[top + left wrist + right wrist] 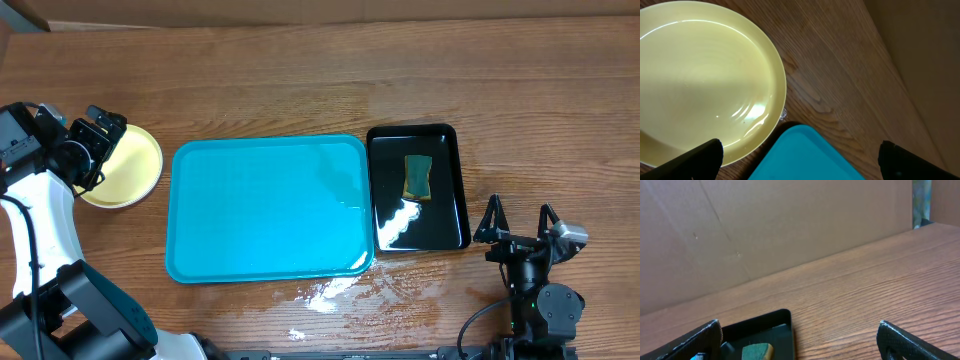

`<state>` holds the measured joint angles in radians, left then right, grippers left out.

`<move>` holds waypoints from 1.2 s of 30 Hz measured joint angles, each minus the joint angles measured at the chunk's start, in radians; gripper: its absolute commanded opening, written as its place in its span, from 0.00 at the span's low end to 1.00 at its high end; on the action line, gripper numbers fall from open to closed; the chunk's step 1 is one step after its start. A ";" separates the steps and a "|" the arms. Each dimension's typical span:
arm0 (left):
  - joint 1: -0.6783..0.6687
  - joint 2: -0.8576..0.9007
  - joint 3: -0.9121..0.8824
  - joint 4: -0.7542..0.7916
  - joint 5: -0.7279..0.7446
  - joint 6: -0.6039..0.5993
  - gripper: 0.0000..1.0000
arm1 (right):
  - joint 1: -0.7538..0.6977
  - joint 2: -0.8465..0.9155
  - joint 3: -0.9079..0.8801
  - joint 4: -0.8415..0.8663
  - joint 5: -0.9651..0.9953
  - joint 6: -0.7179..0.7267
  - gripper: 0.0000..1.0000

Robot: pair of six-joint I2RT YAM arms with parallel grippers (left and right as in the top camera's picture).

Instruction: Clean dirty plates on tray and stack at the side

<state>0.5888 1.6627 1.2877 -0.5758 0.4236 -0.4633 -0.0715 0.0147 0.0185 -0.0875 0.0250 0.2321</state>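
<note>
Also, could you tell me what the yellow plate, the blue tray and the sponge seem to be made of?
Yellow plate: glossy, likely glazed ceramic or melamine, given sharp highlights. Blue tray: smooth plastic, apparently; soft sheen. Sponge: foam under green scouring layer.

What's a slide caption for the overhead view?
Overhead: yellow plate left of the teal tray, sponge in the black tray; left gripper open at the plate, right gripper open beside the black tray.

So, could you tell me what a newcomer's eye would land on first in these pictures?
The large turquoise plastic tray in the middle of the wooden table stands out first, bare of plates. To its left sits a round pale yellow plate, and to its right a shallow black tray holding a green sponge. Reflected light glistens by the turquoise tray's near edge.
</note>
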 measured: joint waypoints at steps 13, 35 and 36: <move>0.000 0.000 0.000 0.000 0.000 0.000 1.00 | 0.000 0.000 0.000 0.000 0.000 -0.243 1.00; 0.000 0.000 0.000 0.000 0.000 0.000 1.00 | 0.000 0.000 0.000 -0.001 0.000 -0.360 1.00; 0.000 0.000 0.000 0.000 0.000 0.000 1.00 | 0.000 0.000 0.000 -0.001 0.000 -0.360 1.00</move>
<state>0.5888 1.6627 1.2873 -0.5758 0.4236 -0.4633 -0.0715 0.0147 0.0185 -0.0883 0.0250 -0.1280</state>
